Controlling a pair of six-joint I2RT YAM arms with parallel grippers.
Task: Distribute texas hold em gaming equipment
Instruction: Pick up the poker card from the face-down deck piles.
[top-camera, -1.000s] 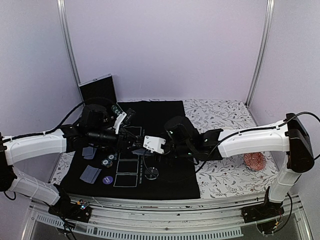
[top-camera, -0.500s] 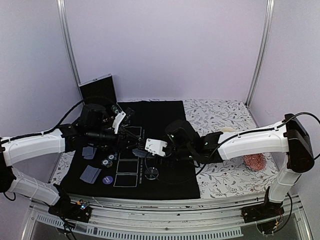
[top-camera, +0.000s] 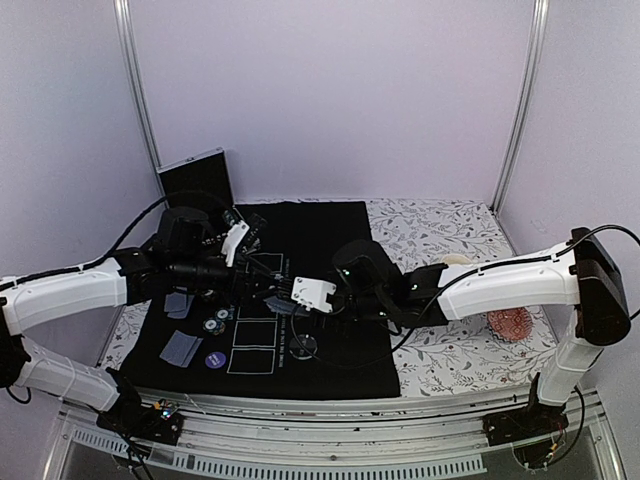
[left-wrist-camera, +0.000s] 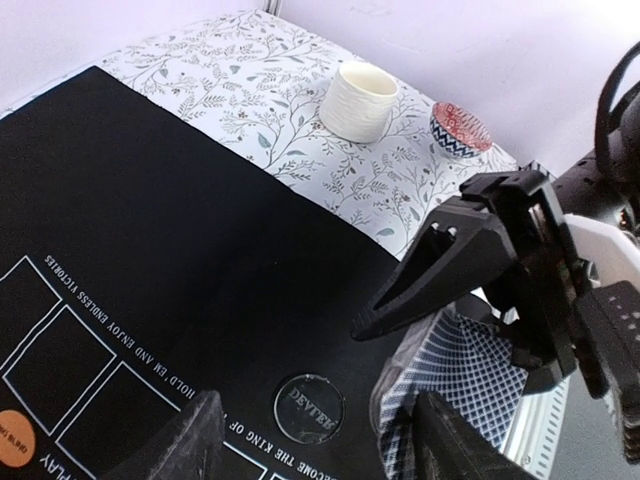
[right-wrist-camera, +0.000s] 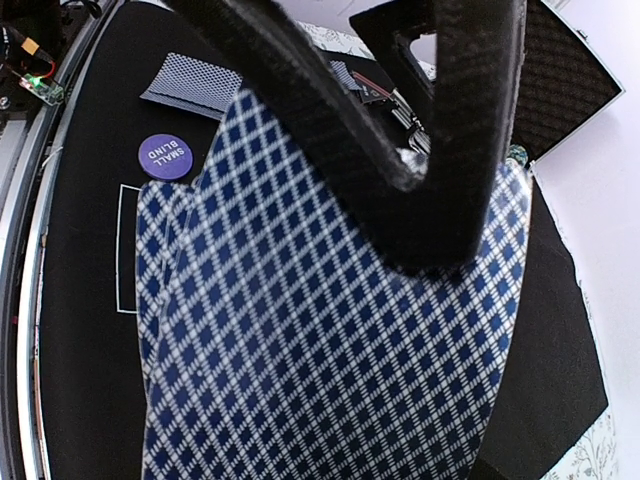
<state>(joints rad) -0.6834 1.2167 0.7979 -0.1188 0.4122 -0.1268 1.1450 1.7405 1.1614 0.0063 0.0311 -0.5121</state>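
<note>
Lattice-backed playing cards (right-wrist-camera: 330, 330) are clamped in the right gripper (left-wrist-camera: 380, 345) above the black mat (left-wrist-camera: 150, 250), which is printed "ENJOY ENDLESS VICTORIES". A clear disc (left-wrist-camera: 309, 407) is marked "DEALER", a purple disc (right-wrist-camera: 166, 156) "SMALL BLIND". The left gripper (left-wrist-camera: 320, 445) is held with jaws apart, just beside the cards.

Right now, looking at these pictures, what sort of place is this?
Probably a robot test booth dressed as a poker table: plain walls with metal posts, a black mat with printed card boxes, and lattice-backed playing cards in the right fingers.
</note>
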